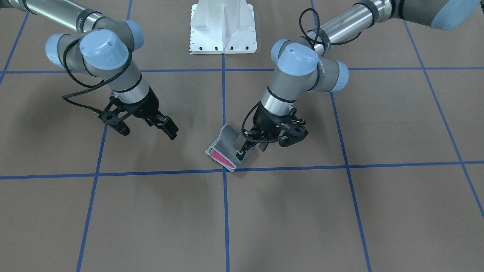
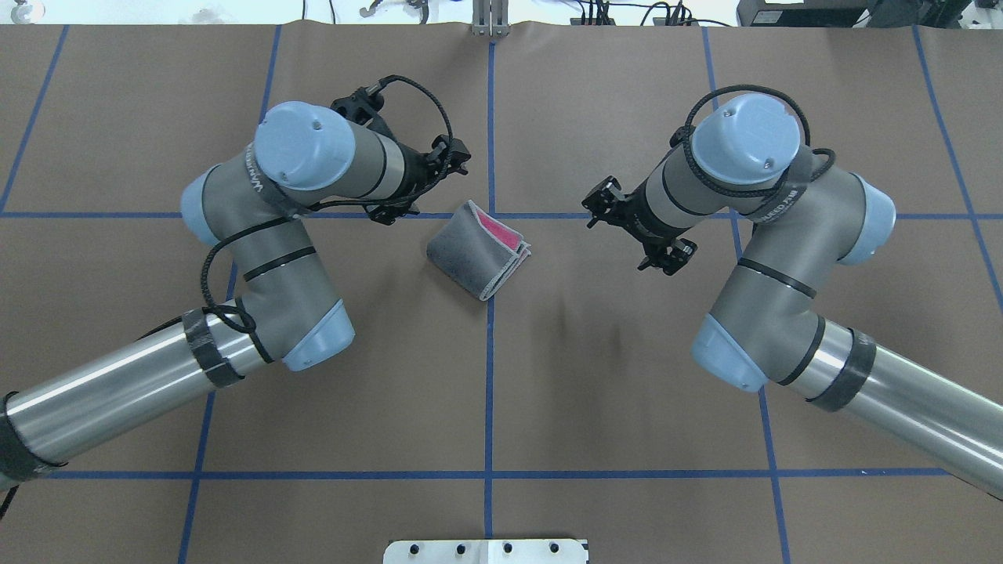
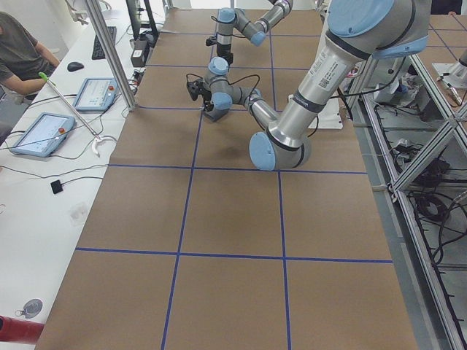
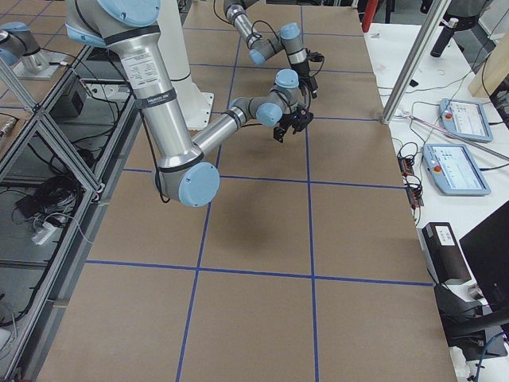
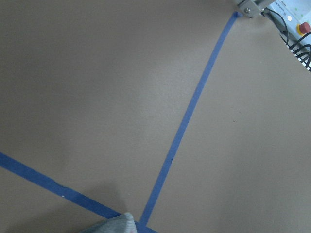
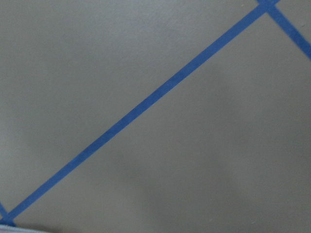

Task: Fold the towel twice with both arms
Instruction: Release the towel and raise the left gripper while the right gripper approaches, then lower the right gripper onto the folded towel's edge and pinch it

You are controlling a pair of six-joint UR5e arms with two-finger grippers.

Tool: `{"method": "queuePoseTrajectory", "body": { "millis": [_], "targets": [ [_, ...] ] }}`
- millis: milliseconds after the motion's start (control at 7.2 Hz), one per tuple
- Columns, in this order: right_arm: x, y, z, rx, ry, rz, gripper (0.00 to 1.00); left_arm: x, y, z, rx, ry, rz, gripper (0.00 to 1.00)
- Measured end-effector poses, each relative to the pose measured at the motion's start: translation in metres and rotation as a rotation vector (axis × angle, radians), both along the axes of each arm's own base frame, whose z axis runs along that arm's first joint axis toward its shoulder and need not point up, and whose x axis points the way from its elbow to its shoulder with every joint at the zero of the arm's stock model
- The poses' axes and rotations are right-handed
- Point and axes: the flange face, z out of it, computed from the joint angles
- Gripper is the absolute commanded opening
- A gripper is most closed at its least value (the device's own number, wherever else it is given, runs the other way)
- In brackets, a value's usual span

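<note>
Near the middle of the brown table (image 1: 302, 219), just where two blue tape lines (image 1: 225, 211) cross, the towel (image 1: 225, 148) lies folded into a small bundle. It is dark grey on the outside, with a wedge of pink showing at its open side and the light stitched border running round the edges. One grey flap, on the side toward the white pedestal (image 1: 223, 26), curls up off the surface rather than lying flat. Seen from across the table, the left gripper (image 1: 262, 148) hangs just beside the bundle with its jaws spread wide. Its fingers (image 1: 244, 148) hang well above the table and are not touching the cloth, and the overhead view shows the claw apart from it, with no cloth between the fingers. The right gripper (image 1: 149, 134) hovers well off to the other side, likewise spread open and holding nothing, its fingers tilted down toward the table. Its wrist camera sees tape, brown surface and a light edge of the towel at the bottom left, while the left wrist camera catches a grey corner of the towel at its bottom edge.
</note>
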Motion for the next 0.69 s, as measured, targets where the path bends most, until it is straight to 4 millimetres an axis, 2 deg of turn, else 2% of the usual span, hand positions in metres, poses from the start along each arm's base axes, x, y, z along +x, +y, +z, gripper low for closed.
{"method": "queuePoseTrajectory", "body": {
  "millis": [139,278,417,556,695],
  "targets": [
    [-0.023,-0.001,-0.01,0.013,-0.043,0.026,0.99,-0.028,0.019,0.029,0.009,-0.012,0.021,0.99],
    [-0.043,-0.004,-0.021,0.029,-0.08,0.05,0.99,-0.05,0.033,0.048,0.013,-0.021,0.032,0.99],
    [-0.065,-0.012,-0.041,0.051,-0.105,0.066,0.9,-0.061,0.041,0.057,0.013,-0.025,0.036,0.99],
    [-0.085,-0.017,-0.056,0.08,-0.131,0.075,0.87,-0.066,0.044,0.061,0.013,-0.028,0.037,0.99],
    [-0.1,-0.015,-0.061,0.117,-0.162,0.075,0.81,-0.067,0.044,0.062,0.012,-0.029,0.037,0.99]
  ]
}}
